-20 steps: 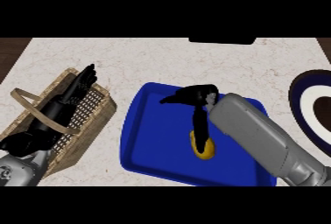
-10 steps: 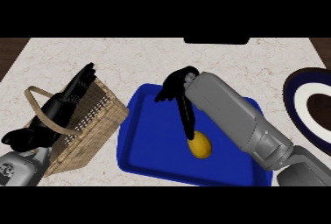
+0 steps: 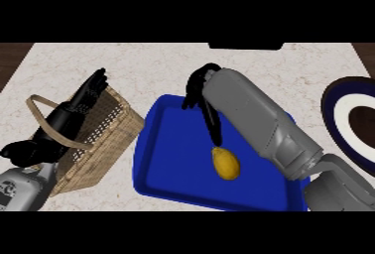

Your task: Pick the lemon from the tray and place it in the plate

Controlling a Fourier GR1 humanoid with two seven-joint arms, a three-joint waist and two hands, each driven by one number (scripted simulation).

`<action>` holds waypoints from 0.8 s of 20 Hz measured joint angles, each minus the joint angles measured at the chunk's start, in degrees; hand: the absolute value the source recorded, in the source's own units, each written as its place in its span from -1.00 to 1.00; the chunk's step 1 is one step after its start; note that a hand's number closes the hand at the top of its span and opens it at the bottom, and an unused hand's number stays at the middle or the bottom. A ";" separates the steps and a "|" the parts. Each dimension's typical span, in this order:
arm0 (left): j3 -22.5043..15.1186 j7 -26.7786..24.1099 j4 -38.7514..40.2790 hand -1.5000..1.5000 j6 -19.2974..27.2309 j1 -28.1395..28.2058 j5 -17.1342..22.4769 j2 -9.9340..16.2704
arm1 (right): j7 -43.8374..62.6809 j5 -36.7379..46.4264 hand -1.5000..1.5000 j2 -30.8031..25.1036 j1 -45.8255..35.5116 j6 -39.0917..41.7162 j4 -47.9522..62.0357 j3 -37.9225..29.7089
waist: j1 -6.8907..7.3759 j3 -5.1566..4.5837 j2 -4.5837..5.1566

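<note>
A yellow lemon [image 3: 225, 164] lies in the blue tray [image 3: 174, 166], right of its middle. My right hand [image 3: 202, 95] hangs over the tray's far edge, bent down from the wrist. Its thumb points down to the lemon's far end, and its other fingers are away from the lemon. They do not curl round it. The grey right forearm crosses the tray's right side and hides part of it. The dark blue and white plate [image 3: 343, 106] is at the right edge, partly cut off. My left hand [image 3: 72, 111] rests open over a wicker basket at the left, fingers up.
A wicker basket [image 3: 101, 144] with a looped handle stands just left of the tray, touching its left rim. A dark object [image 3: 245, 46] sits at the counter's far edge. Pale marble counter [image 3: 147, 64] lies beyond the tray.
My right hand has drawn back towards the tray's far edge and its thumb has drawn back to the lemon's far end. The view has shifted, so the basket sits slightly further right.
</note>
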 measured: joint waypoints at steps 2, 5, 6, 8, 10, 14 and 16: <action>0.34 -0.19 0.01 0.00 -0.75 0.29 -0.28 0.04 | -1.16 1.17 -1.00 -0.28 -1.05 0.57 2.48 -0.48 | 0.21 0.00 0.10; 0.49 -1.03 -0.01 0.00 -1.05 1.27 -1.21 -0.80 | -2.42 2.34 -1.00 0.58 -1.95 1.33 5.12 -1.30 | 0.20 0.01 0.07; 0.60 -0.75 -0.07 0.00 -1.05 1.09 -1.39 -1.12 | -2.93 2.87 -1.00 0.98 -1.62 1.38 5.71 -1.36 | 0.16 0.01 0.06; 0.70 -0.63 -0.27 0.00 -1.26 1.33 -1.72 -1.62 | -3.90 3.82 -1.00 1.57 -1.48 1.73 6.88 -1.44 | 0.20 0.02 0.09; 1.00 -0.13 -0.42 0.00 -1.41 1.32 -2.18 -1.86 | -5.08 4.95 -1.00 1.72 -0.71 2.37 7.12 -1.22 | 0.05 0.02 0.03; 1.75 -0.35 -0.19 0.00 -2.20 1.76 -2.92 -2.27 | -7.45 7.19 -1.00 0.79 0.40 4.13 6.84 -0.66 | -0.20 0.04 -0.05; 2.30 0.29 -1.08 0.00 -2.61 2.02 -2.80 -2.18 | -8.33 8.48 -1.00 1.24 1.53 4.56 6.83 -0.05 | -0.16 0.04 -0.07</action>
